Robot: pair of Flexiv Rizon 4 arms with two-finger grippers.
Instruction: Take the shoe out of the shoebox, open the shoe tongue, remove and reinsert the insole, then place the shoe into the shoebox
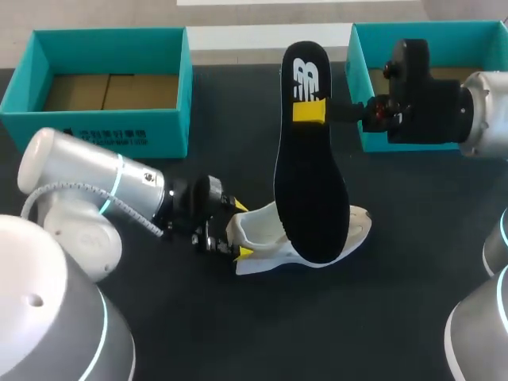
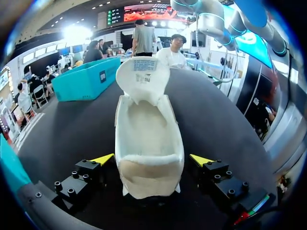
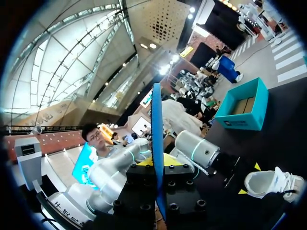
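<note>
On the dark table (image 1: 238, 341), teal boxes sit at upper left (image 1: 103, 131) and upper right (image 1: 359, 71) of the head view. The white shoe (image 1: 258, 226) lies low in the centre, with its heel towards the left and its toe towards the right. The black insole (image 1: 309, 182) stands steeply over it, its lower end in the air well above the shoe and its long axis running up the frame, across the shoe's own axis. The right gripper (image 1: 311, 111) is clamped on the raised upper end. The left gripper (image 1: 241, 230) straddles the heel with its fingers apart, and narrow gaps show on either side. To seat the insole, the right arm would likely have to swing the held end down towards the heel until the two axes line up.
</note>
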